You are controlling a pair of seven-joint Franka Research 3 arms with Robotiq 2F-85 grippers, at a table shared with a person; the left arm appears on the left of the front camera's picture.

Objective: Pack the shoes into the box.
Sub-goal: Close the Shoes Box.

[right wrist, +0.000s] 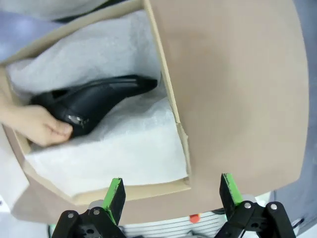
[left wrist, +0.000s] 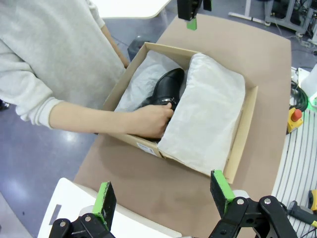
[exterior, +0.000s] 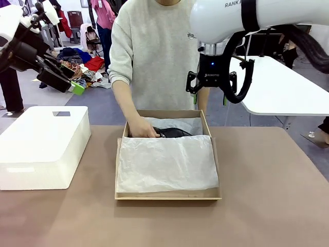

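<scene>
The brown cardboard box [exterior: 169, 196] lies open at mid-table, lined with white tissue paper [exterior: 167, 164] that covers its near half. One glossy black shoe [exterior: 173, 133] lies at the box's far end, with the person's hand [exterior: 143, 128] on it. The left wrist view shows that shoe [left wrist: 166, 89], its buckle under the hand [left wrist: 151, 121], inside the box [left wrist: 242, 134]. My left gripper [exterior: 72, 80] hangs open, high at the far left, holding nothing [left wrist: 162, 196]. My right gripper [exterior: 209, 98] hovers open above the box's far right corner [right wrist: 172, 193], over the shoe [right wrist: 99, 101] and box wall [right wrist: 163, 74].
A large white plastic bin [exterior: 43, 146] stands on the table's left side, just left of the box. The brown tabletop [exterior: 267, 195] is bare to the right and in front. The person stands at the far edge behind the box. A white table [exterior: 288, 87] sits beyond at right.
</scene>
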